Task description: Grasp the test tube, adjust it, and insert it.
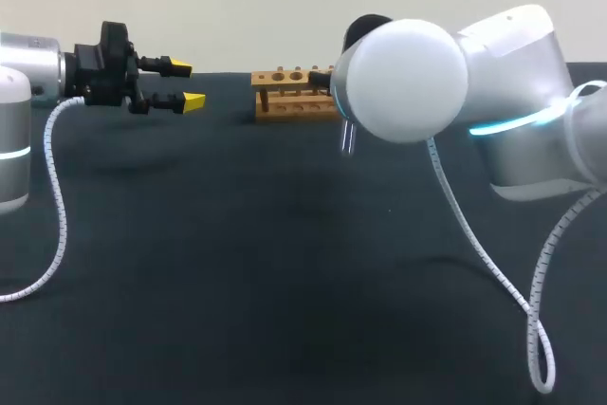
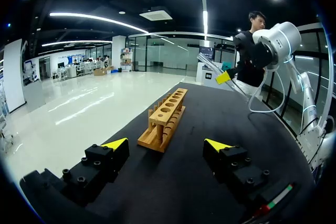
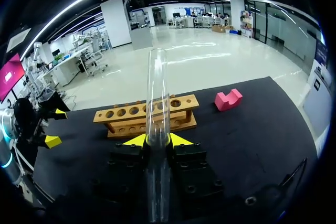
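Near the wooden rack lies 1 pink block.

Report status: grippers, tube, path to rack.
Left gripper open, empty. Right gripper shut on test tube. Rack ahead, path unobstructed; pink block off beside rack.

Logged pink block | notched on top (a rounded U-shaped cut) | resting on dark table | ahead of right gripper, off to one side

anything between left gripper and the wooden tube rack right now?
Nothing: the head view shows only bare black table between the left gripper and the wooden test tube rack; the left wrist view agrees.
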Available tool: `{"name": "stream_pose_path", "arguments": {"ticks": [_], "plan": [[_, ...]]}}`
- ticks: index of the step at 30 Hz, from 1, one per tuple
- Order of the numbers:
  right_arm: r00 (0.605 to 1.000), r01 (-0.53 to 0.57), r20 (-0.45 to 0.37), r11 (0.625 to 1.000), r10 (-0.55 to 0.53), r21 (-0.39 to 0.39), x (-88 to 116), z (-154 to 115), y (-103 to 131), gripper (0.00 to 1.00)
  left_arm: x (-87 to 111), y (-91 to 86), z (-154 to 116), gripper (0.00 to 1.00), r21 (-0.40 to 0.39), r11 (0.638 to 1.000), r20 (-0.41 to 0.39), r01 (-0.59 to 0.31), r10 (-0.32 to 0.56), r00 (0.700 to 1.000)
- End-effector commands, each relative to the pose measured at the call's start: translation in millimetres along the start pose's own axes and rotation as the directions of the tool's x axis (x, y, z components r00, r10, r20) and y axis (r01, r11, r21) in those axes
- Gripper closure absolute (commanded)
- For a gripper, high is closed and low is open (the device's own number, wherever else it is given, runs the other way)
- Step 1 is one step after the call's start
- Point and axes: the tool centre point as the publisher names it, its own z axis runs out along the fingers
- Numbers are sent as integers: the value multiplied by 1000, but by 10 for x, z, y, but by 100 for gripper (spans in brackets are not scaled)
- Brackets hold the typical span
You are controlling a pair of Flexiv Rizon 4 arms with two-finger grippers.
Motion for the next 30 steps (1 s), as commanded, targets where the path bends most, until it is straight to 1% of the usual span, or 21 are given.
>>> {"name": "stream_pose_path", "arguments": {"ticks": [1,3,6,16,19,30], "plan": [[1000,22,-5,1000,-22,1,27,209,92,100,14,-2,-5,0,-1,1000,5,-3,3,1000],[998,62,-19,998,-62,1,46,299,113,100,14,-2,-5,0,-1,1000,5,-3,3,1000],[996,84,-41,996,-84,-9,59,411,142,100,14,-2,-5,0,-1,1000,5,-3,3,1000],[989,117,-88,993,-120,-29,101,697,207,100,14,-2,-5,0,-1,1000,5,-3,3,1000],[985,142,-101,990,-143,-18,120,759,200,100,14,-2,-5,0,-1,1000,5,-3,3,1000],[982,123,-144,992,-123,-6,158,956,143,100,14,-2,-5,0,-1,1000,5,-3,3,1000]]}}
